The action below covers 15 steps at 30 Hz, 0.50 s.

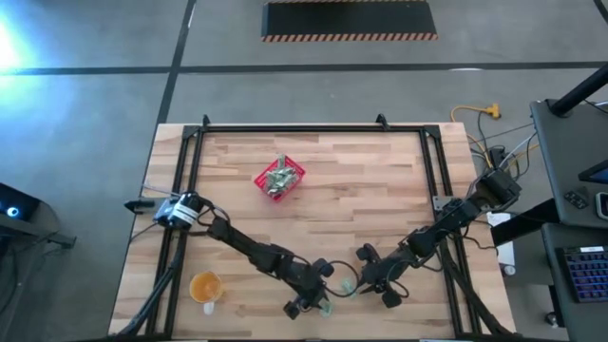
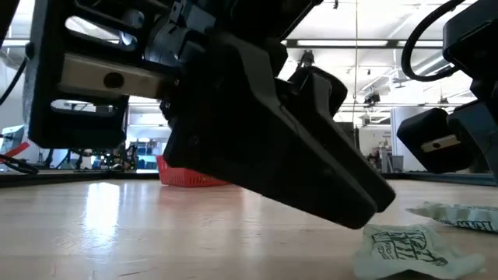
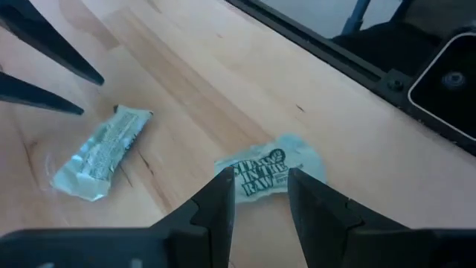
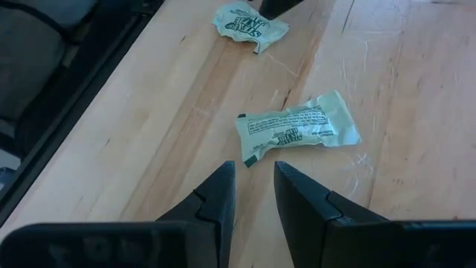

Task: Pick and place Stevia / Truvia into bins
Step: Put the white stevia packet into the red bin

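Two pale green Stevia packets lie flat on the wood near the table's near edge. One crumpled packet (image 3: pixel 268 173) (image 2: pixel 405 249) lies just ahead of my left gripper (image 3: pixel 260 186) (image 1: pixel 313 306), which is open and low over it; its fingertips stand at either side of the packet's near end. The other packet (image 4: pixel 297 128) (image 3: pixel 100 152) lies in front of my right gripper (image 4: pixel 254 175) (image 1: pixel 366 283), also open, a short way off. The red basket (image 1: pixel 278 178) (image 2: pixel 187 177) stands toward the far middle of the table, with several packets in it.
An orange cup (image 1: pixel 206 287) stands near the table's near left corner. A black frame (image 1: pixel 313 128) runs along the far and side edges. The two grippers are close together, tips facing each other. Bare wood lies between them and the basket.
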Motion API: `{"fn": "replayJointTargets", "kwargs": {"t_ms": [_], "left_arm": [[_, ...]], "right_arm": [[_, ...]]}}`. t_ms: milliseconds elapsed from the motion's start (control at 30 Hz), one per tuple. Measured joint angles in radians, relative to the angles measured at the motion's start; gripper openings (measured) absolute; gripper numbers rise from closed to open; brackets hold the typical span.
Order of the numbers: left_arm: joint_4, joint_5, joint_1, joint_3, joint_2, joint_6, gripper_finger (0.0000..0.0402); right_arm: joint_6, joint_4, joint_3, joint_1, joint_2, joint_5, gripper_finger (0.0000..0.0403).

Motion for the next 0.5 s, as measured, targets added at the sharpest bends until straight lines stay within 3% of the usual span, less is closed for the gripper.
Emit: {"fn": "replayJointTargets", "kwargs": {"t_ms": [500], "left_arm": [[-0.074, 0.07, 0.044, 0.002, 0.016, -0.127, 0.0109]], "right_arm": [[0.0, -0.001, -0.001, 0.0, 0.0, 0.0, 0.0086]]}}
